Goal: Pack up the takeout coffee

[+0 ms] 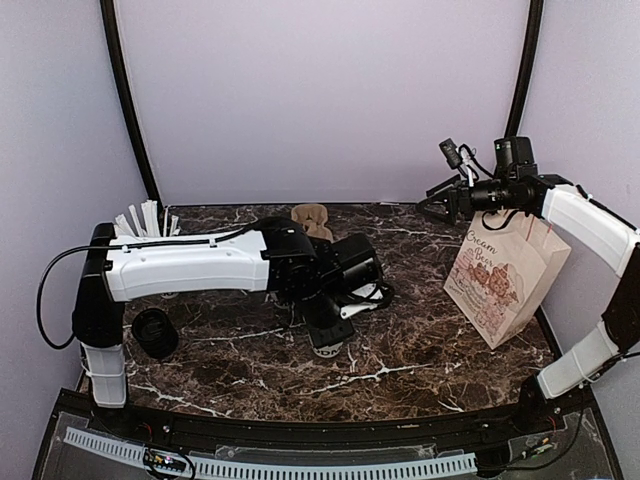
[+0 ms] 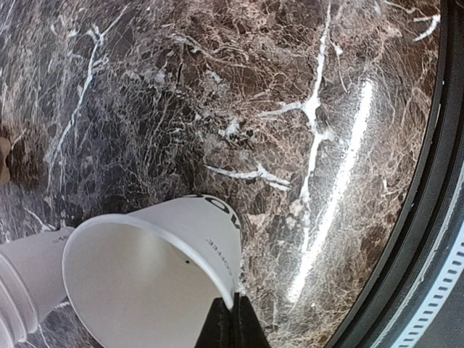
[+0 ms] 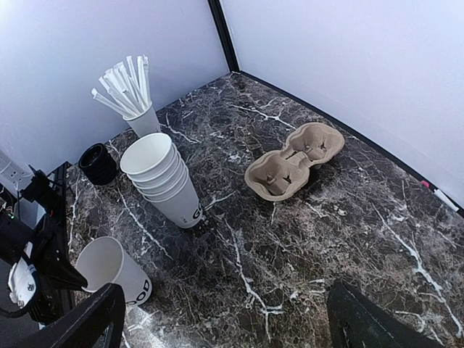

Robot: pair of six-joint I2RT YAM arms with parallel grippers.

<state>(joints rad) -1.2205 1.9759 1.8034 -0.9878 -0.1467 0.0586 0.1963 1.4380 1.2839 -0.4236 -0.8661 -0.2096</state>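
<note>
**Cup pinched at rim, near centre of table**

Widest item is the dark marble table [image 1: 420,340]. A printed cream paper bag [image 1: 505,275] stands at the right, with the right gripper [image 3: 226,308] raised above it — fingers spread wide, holding nothing. The moulded pulp cup carrier [image 3: 293,159] sits far centre. A stack of nested white cups [image 3: 163,181] stands left of centre. Just near of it is the small white lettered paper cup [image 3: 116,272], upright, mouth open — the left gripper [image 2: 228,320] is clenched on its rim.

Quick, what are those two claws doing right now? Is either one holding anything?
Left gripper: closed on the rim of the single white paper cup.
Right gripper: open, holding nothing.
</note>
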